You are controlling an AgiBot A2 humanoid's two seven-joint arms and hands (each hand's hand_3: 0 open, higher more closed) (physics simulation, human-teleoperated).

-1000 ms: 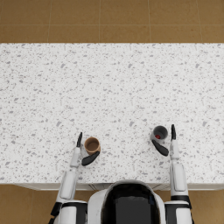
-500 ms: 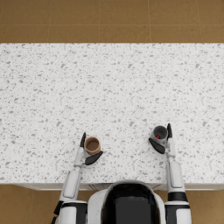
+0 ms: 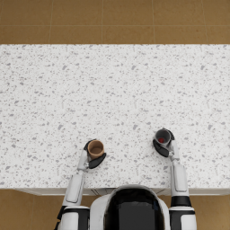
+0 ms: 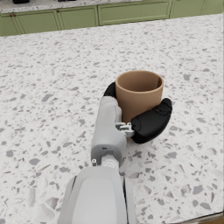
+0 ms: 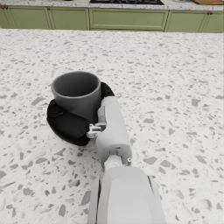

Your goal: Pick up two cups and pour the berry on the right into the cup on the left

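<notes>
We are at the grabbing step. Our left hand (image 3: 92, 157) has its fingers wrapped around the brown cup (image 3: 95, 148), and our right hand (image 3: 164, 146) hugs the grey cup (image 3: 162, 136) with the red berry (image 3: 161, 140). Both cups sit near the table's (image 3: 115, 90) front edge. Next we should lift both cups.

Two cups stand on one white speckled countertop (image 3: 115, 90): one tan cup (image 3: 95, 148) toward the left and one grey cup (image 3: 162, 136) toward the right. One red berry (image 3: 161, 140) lies inside the grey cup. Two white robot arms reach in, one dark hand at each cup: left hand (image 3: 93, 155), right hand (image 3: 163, 144).
</notes>
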